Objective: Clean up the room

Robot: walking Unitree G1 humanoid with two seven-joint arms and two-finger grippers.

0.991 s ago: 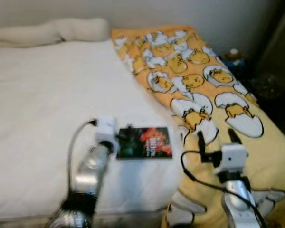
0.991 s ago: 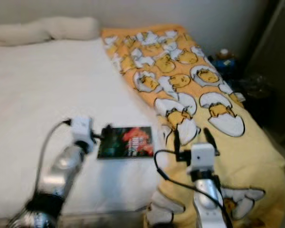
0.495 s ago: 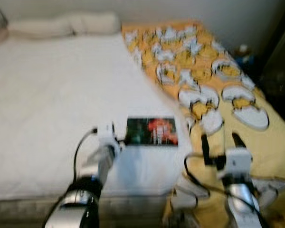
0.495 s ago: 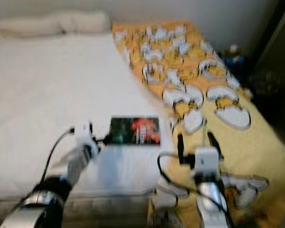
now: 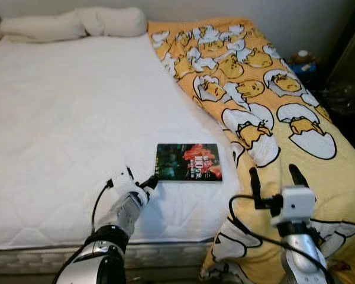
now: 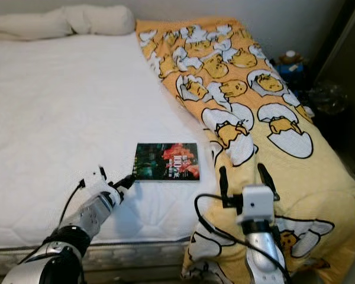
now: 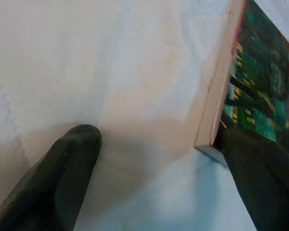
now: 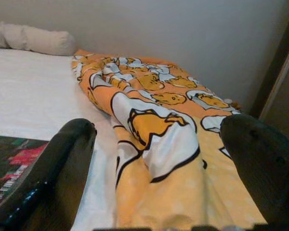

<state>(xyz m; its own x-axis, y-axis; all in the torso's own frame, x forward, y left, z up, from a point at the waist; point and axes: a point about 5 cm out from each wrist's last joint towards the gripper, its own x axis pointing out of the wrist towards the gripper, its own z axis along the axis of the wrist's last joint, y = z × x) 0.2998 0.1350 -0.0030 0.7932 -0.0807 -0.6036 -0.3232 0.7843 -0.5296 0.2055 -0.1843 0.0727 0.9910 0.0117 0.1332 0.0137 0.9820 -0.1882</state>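
Since the earlier frames the whole picture has shifted, so the camera was moved, and the left gripper (image 5: 143, 183) is now seen at the book's near-left corner instead of beside its left edge. The book (image 5: 189, 170) lies flat on the white mattress (image 5: 65, 118), near the foot edge, with its long axis running across the bed from left to right. Its right end lies just beside the yellow blanket (image 5: 296, 154). In the left wrist view the left gripper's fingers are spread, one finger (image 7: 250, 173) resting at the book's corner and the other (image 7: 58, 173) on the sheet apart from the book, so nothing is gripped. The right gripper (image 5: 272, 177) is held over the blanket, open and empty, to the right of the book. The left gripper is judged the nearer one, and the book lies forward and to the right from it.
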